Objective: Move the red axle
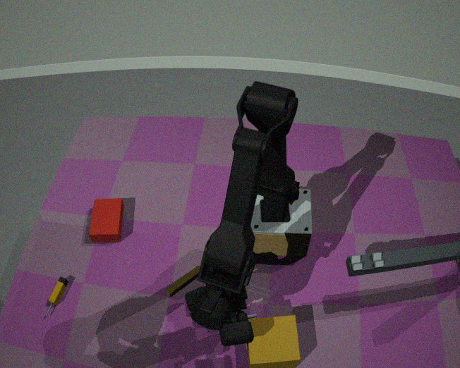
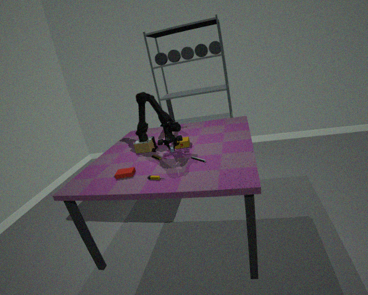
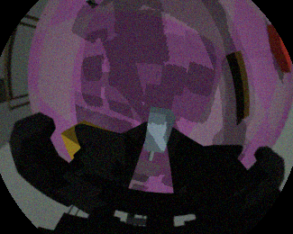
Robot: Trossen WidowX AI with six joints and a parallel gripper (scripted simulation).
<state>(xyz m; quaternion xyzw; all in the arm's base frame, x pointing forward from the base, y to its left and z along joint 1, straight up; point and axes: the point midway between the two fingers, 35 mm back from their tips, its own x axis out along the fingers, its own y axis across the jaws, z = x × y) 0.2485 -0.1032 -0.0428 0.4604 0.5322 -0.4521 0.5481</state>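
The yellow beam (image 1: 276, 338) (image 2: 184, 142) sits on the table; a small red spot, apparently the axle end (image 2: 181, 144), shows in its side face. My gripper (image 3: 157, 127) (image 2: 171, 148) is beside the beam, low over the table, and its fingertips are against both sides of a pale blue block (image 3: 158, 128). A thin grey rod (image 3: 151, 156) (image 1: 252, 316) runs from that block; in the top view it shows between a finger and the beam. The arm hides the block there. The dark bracket (image 1: 416, 255) carries pale V-blocks (image 1: 356, 262) (image 1: 377, 259) at its left end, with no axle on them.
A tan box (image 1: 269, 243) (image 2: 144, 147) stands at the arm's base. A dark yellow bar (image 1: 183, 280) (image 2: 156, 157) lies near the gripper. Farther off are a red block (image 1: 106, 218) (image 2: 125, 173), a yellow screwdriver (image 1: 58, 292) (image 2: 154, 177) and a slim pale rod (image 2: 198, 159).
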